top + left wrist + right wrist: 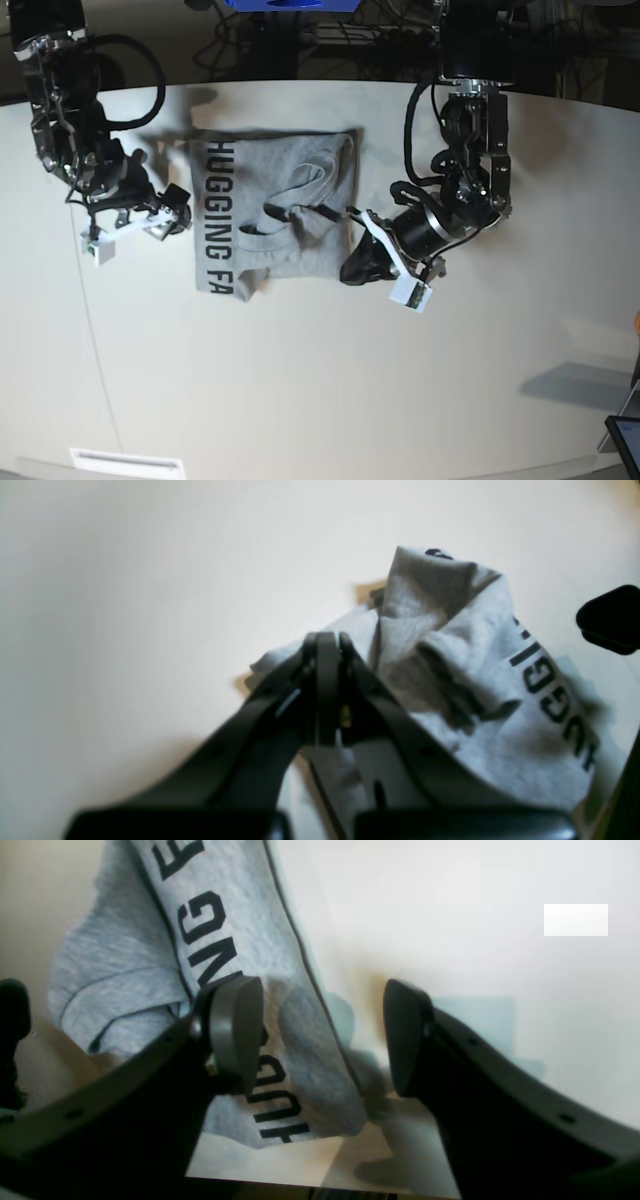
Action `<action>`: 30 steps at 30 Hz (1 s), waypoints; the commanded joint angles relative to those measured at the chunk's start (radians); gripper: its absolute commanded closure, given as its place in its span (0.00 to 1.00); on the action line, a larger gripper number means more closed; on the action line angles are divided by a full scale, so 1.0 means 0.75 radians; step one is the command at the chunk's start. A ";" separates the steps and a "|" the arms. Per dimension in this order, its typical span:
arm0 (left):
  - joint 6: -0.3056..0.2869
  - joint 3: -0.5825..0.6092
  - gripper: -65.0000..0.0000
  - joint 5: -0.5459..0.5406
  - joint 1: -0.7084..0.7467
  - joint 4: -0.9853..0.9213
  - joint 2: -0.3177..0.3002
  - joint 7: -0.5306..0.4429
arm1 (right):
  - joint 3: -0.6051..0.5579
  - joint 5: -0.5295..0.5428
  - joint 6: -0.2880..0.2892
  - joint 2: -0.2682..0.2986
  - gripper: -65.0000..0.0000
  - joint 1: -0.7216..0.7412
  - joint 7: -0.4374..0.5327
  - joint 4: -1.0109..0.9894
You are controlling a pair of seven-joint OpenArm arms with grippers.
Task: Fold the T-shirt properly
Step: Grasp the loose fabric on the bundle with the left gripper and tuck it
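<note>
The grey T-shirt point(270, 215) lies partly folded on the white table point(300, 380), with black lettering running along its left edge. Its middle is bunched in loose folds. My left gripper point(353, 262) is at the shirt's lower right edge. In the left wrist view the gripper point(327, 647) is shut and empty, with grey cloth point(475, 705) beyond its tips. My right gripper point(167, 217) hovers just off the shirt's lettered left edge. In the right wrist view it point(320, 1040) is open and empty, with the lettered edge point(240, 915) under one finger.
Cables and a blue object point(290, 5) sit behind the table's far edge. A white label point(125, 463) lies at the front left. A dark tablet corner point(625, 435) shows at the front right.
</note>
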 commanded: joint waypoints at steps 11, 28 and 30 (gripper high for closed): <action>-0.008 -0.004 0.41 -0.030 -0.023 0.226 0.036 0.118 | 0.007 -0.001 0.004 0.016 0.44 0.016 0.014 0.017; -0.008 0.189 0.41 -0.022 -0.039 0.078 0.147 0.114 | 0.007 -0.001 0.004 0.012 0.44 0.012 0.010 0.017; -0.006 0.193 0.41 -0.020 -0.039 0.074 0.159 0.114 | 0.007 -0.001 0.004 0.012 0.44 0.012 0.010 0.017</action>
